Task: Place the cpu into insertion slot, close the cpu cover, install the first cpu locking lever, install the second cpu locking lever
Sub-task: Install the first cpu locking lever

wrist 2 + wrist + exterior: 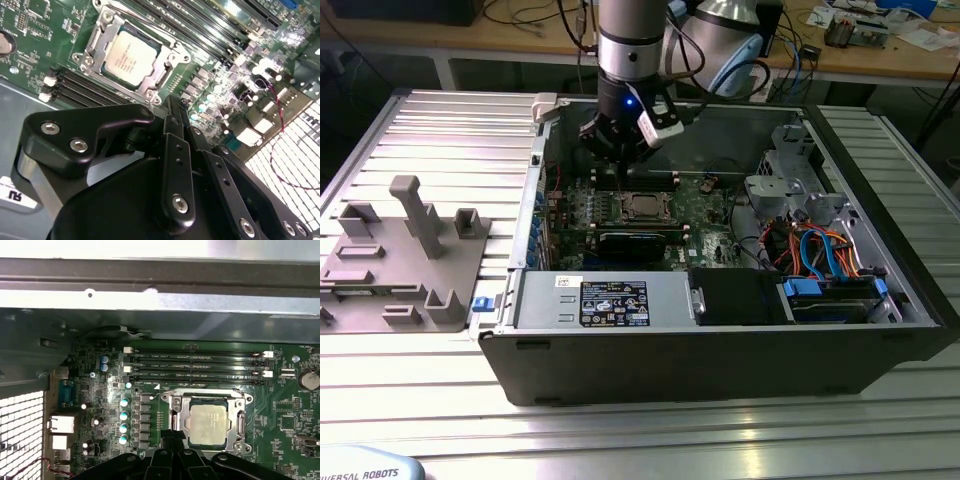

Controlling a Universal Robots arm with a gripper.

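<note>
Overhead, end effector (620, 160) hovering above the motherboard (705, 200) inside the computer case (720, 350), fingers apparently pressed together, grasping nothing, cpu (131, 55) seated in insertion slot (172, 432), cpu cover (102, 22) down, framing it on all sides.

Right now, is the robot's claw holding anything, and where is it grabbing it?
Nothing is held. In the second wrist view the gripper has its fingers closed together with nothing between them, poised above the cpu, which already sits under the cpu cover.

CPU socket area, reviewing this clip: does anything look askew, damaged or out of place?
Nothing stands out. The cpu lies flat and square in the insertion slot, with the cpu cover down around it. The gripper hangs just beside the socket, holding nothing that I can see.
</note>
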